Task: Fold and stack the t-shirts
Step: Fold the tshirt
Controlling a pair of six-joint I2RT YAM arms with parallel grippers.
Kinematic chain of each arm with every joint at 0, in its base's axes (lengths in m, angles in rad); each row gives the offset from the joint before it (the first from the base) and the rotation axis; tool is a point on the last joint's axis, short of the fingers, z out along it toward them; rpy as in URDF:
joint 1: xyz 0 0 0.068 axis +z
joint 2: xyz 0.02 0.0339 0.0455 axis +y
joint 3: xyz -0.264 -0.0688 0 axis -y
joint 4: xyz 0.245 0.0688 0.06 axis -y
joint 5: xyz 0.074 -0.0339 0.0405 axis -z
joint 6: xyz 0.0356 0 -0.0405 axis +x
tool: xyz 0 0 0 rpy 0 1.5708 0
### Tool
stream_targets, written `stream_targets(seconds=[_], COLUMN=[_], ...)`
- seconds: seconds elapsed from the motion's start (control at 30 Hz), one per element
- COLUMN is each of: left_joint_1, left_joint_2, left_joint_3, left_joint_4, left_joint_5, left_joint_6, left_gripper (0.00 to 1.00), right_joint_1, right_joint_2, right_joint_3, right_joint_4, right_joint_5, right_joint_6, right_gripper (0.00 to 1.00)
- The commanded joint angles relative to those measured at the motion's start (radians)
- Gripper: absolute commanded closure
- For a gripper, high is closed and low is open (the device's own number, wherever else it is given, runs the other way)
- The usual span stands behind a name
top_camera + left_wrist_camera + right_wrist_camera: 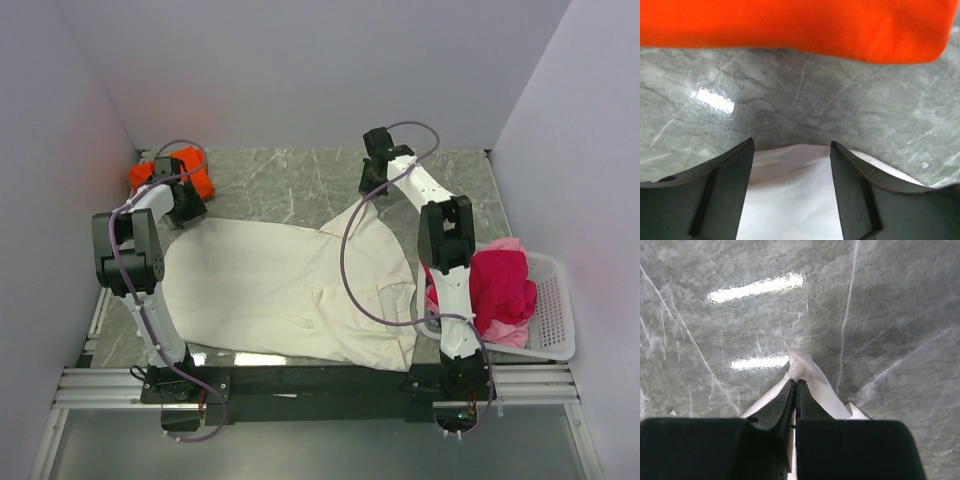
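Note:
A large cream t-shirt lies spread on the marble table. My right gripper is shut on a bunched tip of it and holds that corner stretched toward the back. My left gripper is open, its jaws on either side of the cream shirt's far-left edge, not closed on it. A folded orange t-shirt lies just beyond the left gripper and fills the top of the left wrist view. A crimson-red shirt and a pale pink one are piled in the basket.
A white lattice basket stands at the right near edge. Grey walls close in on the left, back and right. The table's metal rail runs along the near edge. Bare marble shows at the back.

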Motion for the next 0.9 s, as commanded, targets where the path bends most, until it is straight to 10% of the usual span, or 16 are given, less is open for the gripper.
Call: stream_targets(seconds=[0.0,0.87], left_joint_1=[0.001,-0.014], left_joint_2=[-0.043,-0.058], left_joint_3=[-0.02,-0.061], left_joint_4=[0.001,0.039], left_joint_5=[0.027,0.098], left_joint_6=[0.021,0.001], left_gripper=[0.33,0.47], right_joint_1=[-0.011,-0.011], right_joint_2=[-0.05,-0.041], right_joint_3=[0.004,-0.004], right_joint_4=[0.003,-0.005], right_joint_5=[-0.007,-0.021], right_joint_6=[0.018,0.018], right_gripper=[1.0,1.0])
